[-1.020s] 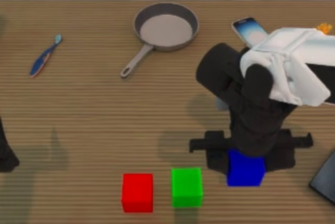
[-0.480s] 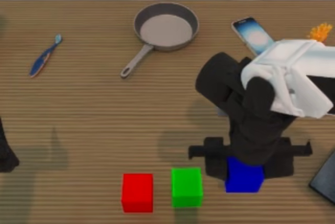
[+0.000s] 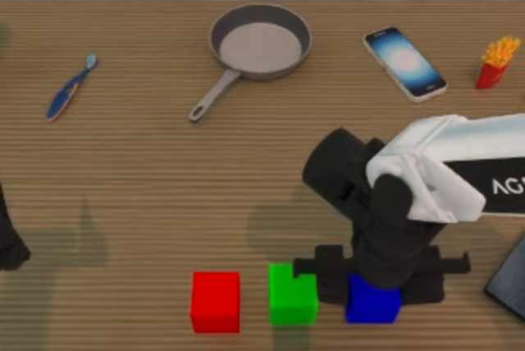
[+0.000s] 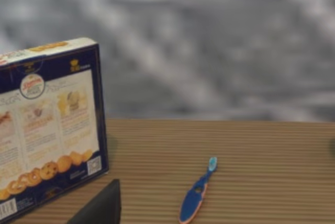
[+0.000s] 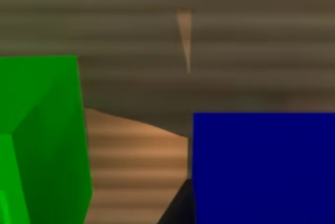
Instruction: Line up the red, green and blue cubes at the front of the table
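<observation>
Near the table's [image 3: 131, 195] front edge the red cube [image 3: 216, 301] and the green cube [image 3: 292, 292] stand side by side. Just right of the green one is the blue cube [image 3: 372, 306], with my right gripper [image 3: 376, 285] shut on it from above. The right wrist view shows the blue cube [image 5: 261, 166] close up, a dark finger [image 5: 178, 208] against its side, and the green cube [image 5: 42, 140] a narrow gap away. My left arm [image 3: 8, 240] is parked at the table's left edge.
A grey pan [image 3: 261, 43] sits at the back centre, a blue toothbrush [image 3: 70, 88] at the back left, a phone [image 3: 405, 62] and a red carton of fries [image 3: 495, 64] at the back right. A dark flat object [image 3: 510, 277] lies at the right edge. The left wrist view shows a biscuit box [image 4: 47, 124].
My right arm has carried the blue cube left and toward the front edge, closer to the green cube. The phone and the fries are now uncovered. The left arm has not moved.
</observation>
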`<state>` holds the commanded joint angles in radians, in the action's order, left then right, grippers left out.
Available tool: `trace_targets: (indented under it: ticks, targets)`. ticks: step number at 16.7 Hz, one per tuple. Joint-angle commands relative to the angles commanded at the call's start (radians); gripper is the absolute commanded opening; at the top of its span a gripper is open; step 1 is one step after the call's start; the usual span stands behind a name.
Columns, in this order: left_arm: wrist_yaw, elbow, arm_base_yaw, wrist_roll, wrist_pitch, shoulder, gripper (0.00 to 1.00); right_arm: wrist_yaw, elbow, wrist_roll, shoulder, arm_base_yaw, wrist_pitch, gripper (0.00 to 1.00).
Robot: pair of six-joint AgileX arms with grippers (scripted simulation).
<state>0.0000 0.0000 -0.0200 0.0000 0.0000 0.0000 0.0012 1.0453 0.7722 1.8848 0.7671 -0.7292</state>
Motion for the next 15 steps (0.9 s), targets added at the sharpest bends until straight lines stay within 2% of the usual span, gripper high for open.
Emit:
trace_targets:
  ticks: [3,15]
  targets:
    - [0.000,0.000,0.000,0.000,0.000,0.000,1.00,0.000,0.000,0.000,0.000,0.000,0.000,0.00]
    - [0.000,0.000,0.000,0.000,0.000,0.000,1.00,0.000,0.000,0.000,0.000,0.000,0.000,0.90]
